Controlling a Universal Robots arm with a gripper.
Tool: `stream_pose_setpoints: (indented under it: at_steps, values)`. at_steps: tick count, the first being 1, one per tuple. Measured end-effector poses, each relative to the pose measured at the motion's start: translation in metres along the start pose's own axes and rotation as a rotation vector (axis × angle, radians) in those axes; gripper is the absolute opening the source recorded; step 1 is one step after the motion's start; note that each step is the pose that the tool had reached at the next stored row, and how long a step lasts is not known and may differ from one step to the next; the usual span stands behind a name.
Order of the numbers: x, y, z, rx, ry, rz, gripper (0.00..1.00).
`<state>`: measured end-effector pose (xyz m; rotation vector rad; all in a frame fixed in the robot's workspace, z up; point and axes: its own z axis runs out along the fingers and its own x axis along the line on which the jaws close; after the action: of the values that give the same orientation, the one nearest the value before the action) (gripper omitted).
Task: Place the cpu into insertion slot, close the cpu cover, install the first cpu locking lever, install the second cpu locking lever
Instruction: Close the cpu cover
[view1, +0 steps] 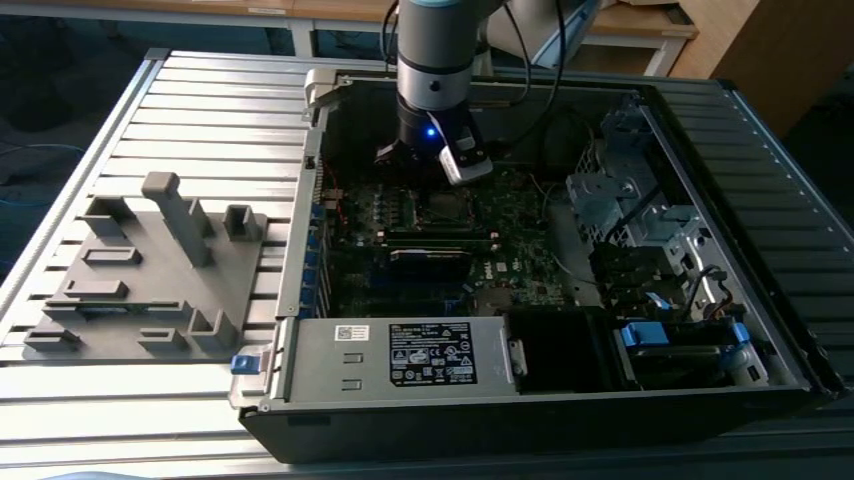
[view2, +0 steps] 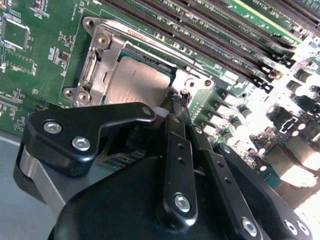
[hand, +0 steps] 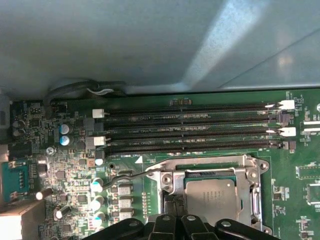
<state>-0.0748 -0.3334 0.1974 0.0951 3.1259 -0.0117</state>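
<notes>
- Exterior view first: the arm (view1: 434, 60) reaches straight down into an open computer case (view1: 534, 428) lying on the slatted tabletop (view1: 200, 90), its wrist low over the green motherboard (view1: 514, 215).
- A grey fixture (view1: 147, 270) with upright pegs sits on the exterior view's left of the case, and the labelled power supply (view1: 400, 355) lies along the case's near edge.
- Over to the second wrist view: the black hand (view2: 179, 102) is right down at one corner of the insertion slot (view2: 150, 56). Its two fingers (view2: 176, 150) are drawn together so the tips meet. I can't tell whether anything is pinched between them.
- The cpu (view2: 137, 82) is seated flat in the slot, its dull silver top showing through the cut-out of the cpu cover (view2: 97, 60), which lies down over it.
- The long black memory slots (view2: 215, 40) run just beside the socket, on the side away from the hand.
- First wrist view now: the hand (hand: 178, 221) is at the picture's edge, touching or just above the socket's rim.
- Here too the cpu (hand: 212, 197) lies in the insertion slot (hand: 200, 173), framed by the cpu cover (hand: 247, 185).
- A thin wire locking lever (hand: 132, 175) sticks out from the socket's corner, over the board towards a row of capacitors (hand: 97, 186).
- The memory slots (hand: 190, 135) run parallel to the socket.
</notes>
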Motion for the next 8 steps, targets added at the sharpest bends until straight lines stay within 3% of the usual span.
stream_pose_setpoints:
  at_steps: [8]
  values:
    - [-0.0001, 0.0002, -0.0007, -0.0015, -0.0011, 0.000, 0.10]
